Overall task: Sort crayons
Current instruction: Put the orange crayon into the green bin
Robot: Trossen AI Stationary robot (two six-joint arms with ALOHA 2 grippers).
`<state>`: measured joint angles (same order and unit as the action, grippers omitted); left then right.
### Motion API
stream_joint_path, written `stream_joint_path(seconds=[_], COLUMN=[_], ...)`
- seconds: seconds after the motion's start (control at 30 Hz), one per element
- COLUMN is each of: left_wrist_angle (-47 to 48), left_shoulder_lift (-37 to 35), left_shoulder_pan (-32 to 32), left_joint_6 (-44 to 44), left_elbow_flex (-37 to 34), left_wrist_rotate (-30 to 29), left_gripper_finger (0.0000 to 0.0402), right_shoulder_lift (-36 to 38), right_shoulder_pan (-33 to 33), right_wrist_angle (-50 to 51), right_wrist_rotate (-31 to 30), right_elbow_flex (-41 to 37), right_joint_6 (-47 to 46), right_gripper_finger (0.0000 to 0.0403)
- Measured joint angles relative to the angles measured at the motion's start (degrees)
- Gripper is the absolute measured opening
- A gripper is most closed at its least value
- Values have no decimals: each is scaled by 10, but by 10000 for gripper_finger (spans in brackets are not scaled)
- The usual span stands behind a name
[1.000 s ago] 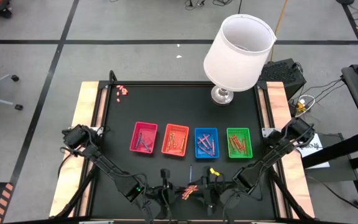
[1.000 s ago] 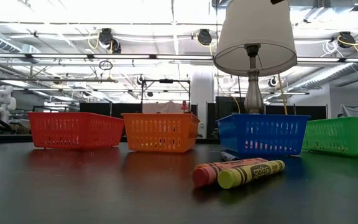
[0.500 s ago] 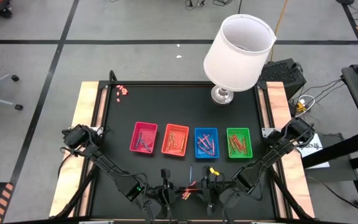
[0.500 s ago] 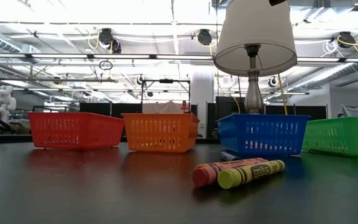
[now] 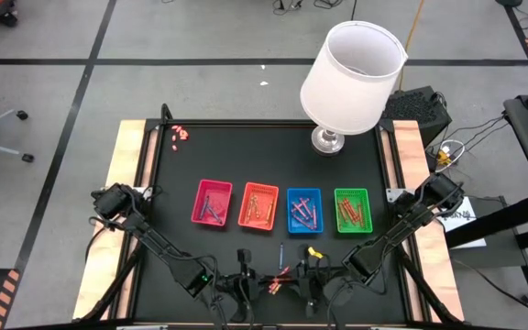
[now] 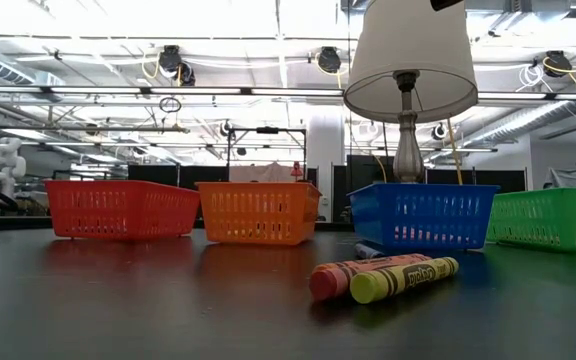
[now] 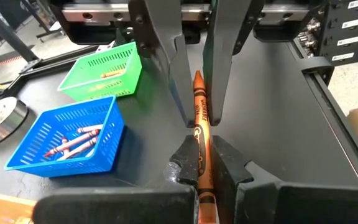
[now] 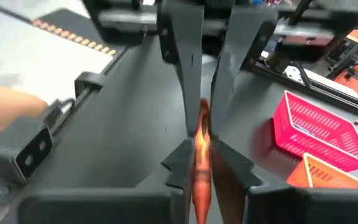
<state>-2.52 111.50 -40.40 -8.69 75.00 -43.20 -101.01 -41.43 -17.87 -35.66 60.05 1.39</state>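
Since a second ago the right gripper [image 8: 198, 134] has closed in, so now both grippers pinch the same orange crayon [image 7: 199, 124] at the near edge of the counter [image 5: 218, 156], one at each end. The left gripper [image 7: 199, 102] has its fingers pressed tight on the crayon too, and in the high view the two meet nose to nose around it [image 5: 280, 278]. Nothing else has budged: a red crayon [image 6: 353, 276] and a yellow crayon [image 6: 404, 279] lie touching side by side on the counter in front of the blue tray [image 6: 423, 215], a blue crayon [image 5: 280, 252] lies nearby, and the red tray [image 5: 213, 203], orange tray [image 5: 258, 205] and green tray [image 5: 352, 209] sit in a row, all with crayons inside. The lamp [image 5: 351, 78] stands at the far side.
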Motion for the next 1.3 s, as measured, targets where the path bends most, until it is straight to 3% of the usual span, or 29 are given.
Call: stream_joint_path(seconds=[0.2,0.33,0.7,0.87,0.97,1.3], left_wrist_angle=[-1,-1,1,0,-1,4], left_shoulder_lift=[0,0,0,0,0,-16], left_shoulder_pan=[0,0,0,0,0,-37], left_joint_6=[0,0,-1,0,0,-29], left_elbow_flex=[1,1,1,1,1,1], left_wrist_rotate=[0,0,1,7,9,-37], left_gripper_finger=[16,16,16,18,39,171], right_shoulder_lift=[0,0,0,0,0,1], right_shoulder_pan=[1,2,2,2,2,0], right_wrist_angle=[10,9,10,10,10,11], right_wrist_rotate=[0,0,16,15,15,15], right_elbow_flex=[0,0,0,0,0,0], right_joint_6=[4,3,4,-1,-1,3], right_gripper_finger=[83,88,9,16,18,13])
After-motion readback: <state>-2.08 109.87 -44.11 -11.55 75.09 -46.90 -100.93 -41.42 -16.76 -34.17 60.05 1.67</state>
